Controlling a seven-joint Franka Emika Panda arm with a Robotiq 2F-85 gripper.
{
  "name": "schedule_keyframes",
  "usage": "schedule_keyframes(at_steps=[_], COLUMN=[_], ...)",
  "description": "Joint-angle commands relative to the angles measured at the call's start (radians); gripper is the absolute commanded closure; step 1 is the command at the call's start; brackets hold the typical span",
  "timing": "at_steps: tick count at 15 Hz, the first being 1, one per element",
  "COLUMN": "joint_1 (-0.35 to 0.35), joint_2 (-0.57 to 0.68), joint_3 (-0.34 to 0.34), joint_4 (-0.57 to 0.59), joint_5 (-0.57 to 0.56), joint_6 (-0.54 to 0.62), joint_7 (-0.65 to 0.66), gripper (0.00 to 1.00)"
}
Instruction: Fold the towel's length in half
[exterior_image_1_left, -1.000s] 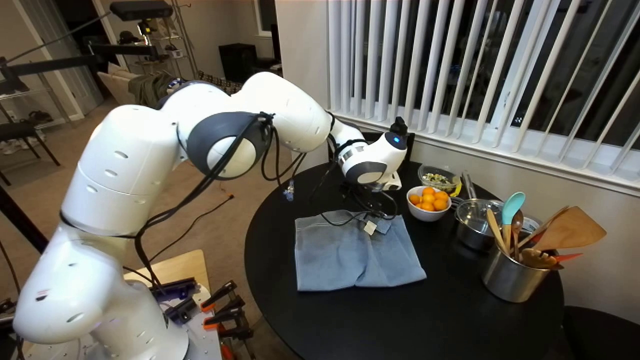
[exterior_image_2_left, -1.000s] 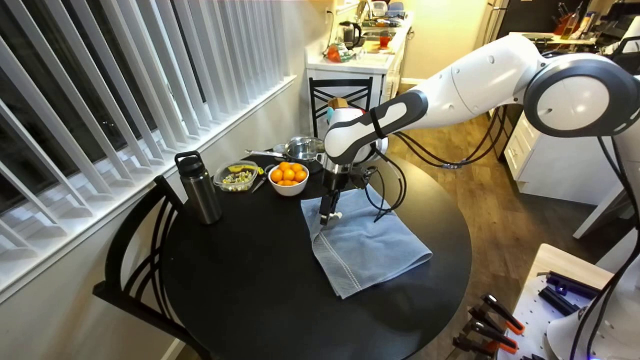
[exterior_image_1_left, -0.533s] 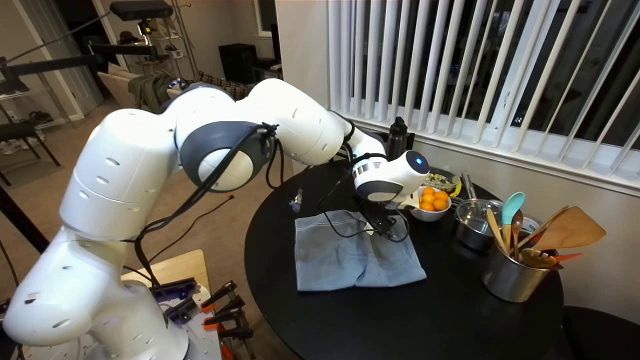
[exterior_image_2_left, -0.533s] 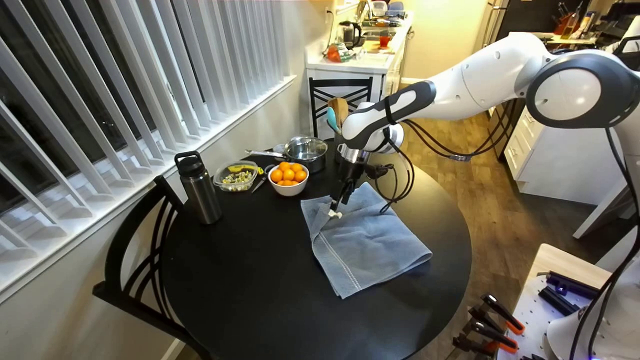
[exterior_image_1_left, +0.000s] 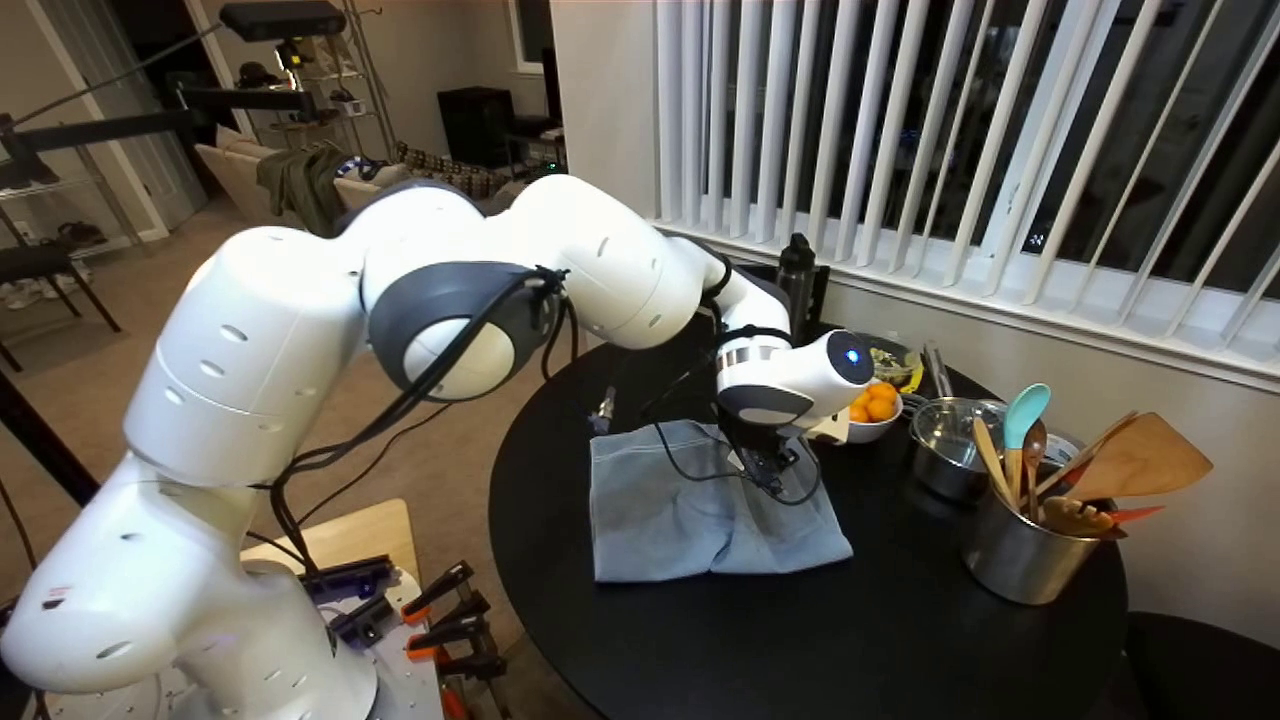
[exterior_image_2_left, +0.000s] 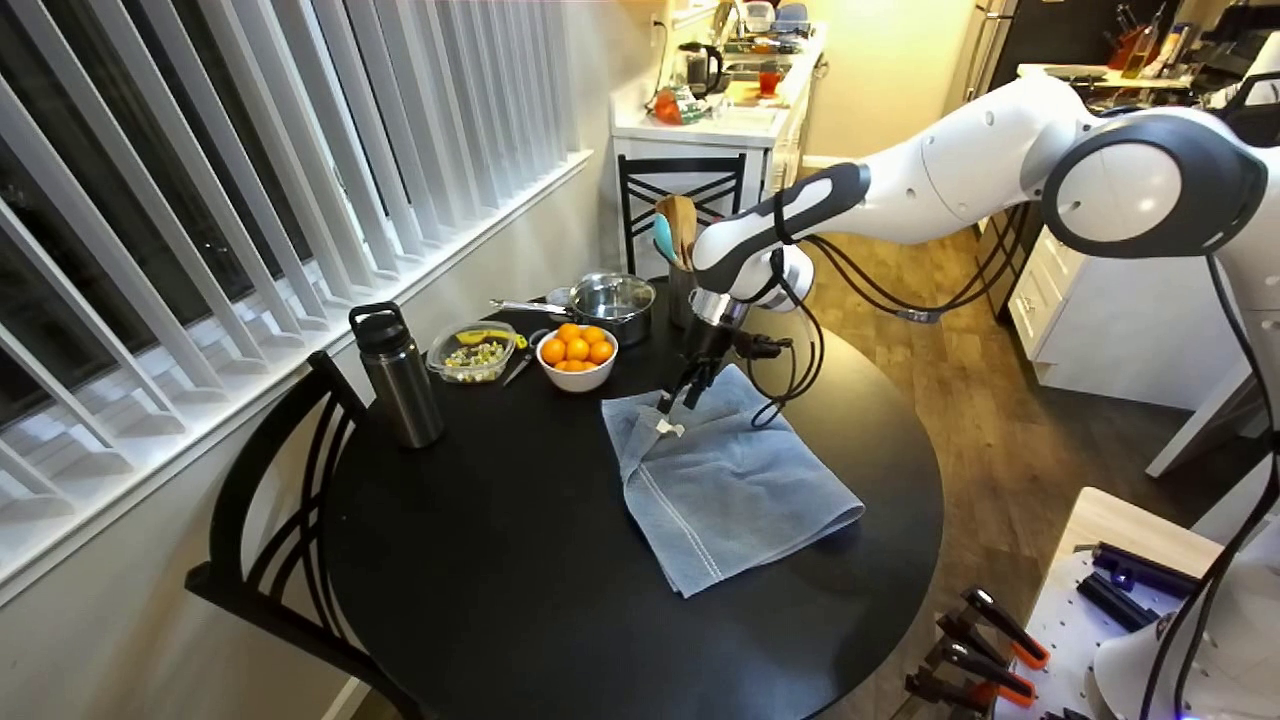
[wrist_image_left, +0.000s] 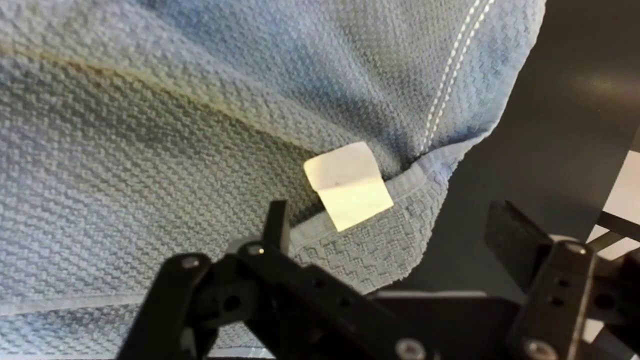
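Gripper (wrist_image_left: 390, 215): its two fingers (wrist_image_left: 276, 227) stand wide apart; in the wrist view one is over the towel (wrist_image_left: 150, 175), the other is over the black table (wrist_image_left: 555, 125), past the cloth's edge. Whether the fingertips touch the cloth, I cannot tell.
White tag (wrist_image_left: 348, 185): on the towel's hem, between the two fingers as the wrist view shows, closer to the finger over the cloth.
Double stitching (wrist_image_left: 456, 75): two white lines, which run from near the tag away from the gripper.
Towel's place: directly under the gripper in both exterior views, wrinkled on the table; from there it spreads toward the robot's base (exterior_image_1_left: 290, 640).
Bowl (exterior_image_2_left: 577, 382): white, near the gripper, with oranges (exterior_image_2_left: 577, 349) in it; in an exterior view the arm (exterior_image_1_left: 620, 265) hides a part of it.
Pot (exterior_image_2_left: 628, 330): of metal, a little farther from the gripper than the bowl.
Clear container (exterior_image_2_left: 440, 365): beyond the bowl, seen from the gripper.
Utensil holder (exterior_image_1_left: 1030, 555): of metal, upright, well apart from the gripper.
Bottle (exterior_image_2_left: 402, 385): upright, well apart from the gripper, just beside a black chair (exterior_image_2_left: 285, 622).
Blinds (exterior_image_2_left: 290, 150): the farthest, behind the table.
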Motion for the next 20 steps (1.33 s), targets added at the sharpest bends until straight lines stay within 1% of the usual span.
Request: schedule_keyframes(at_steps=[1, 9, 15, 20], joint_1=[-0.013, -0.025, -0.028, -0.041], joint_2=[0.035, 0.114, 0.167, 0.202], joint_3=[0.014, 0.024, 0.024, 0.046], joint_4=[0.021, 0.104, 0.154, 0.191], joint_5=[0.045, 0.115, 0.146, 0.184], joint_6=[0.038, 0.079, 0.072, 0.043], joint_7=[-0.005, -0.002, -0.002, -0.011], gripper=[0.00, 0.00, 0.00, 0.00])
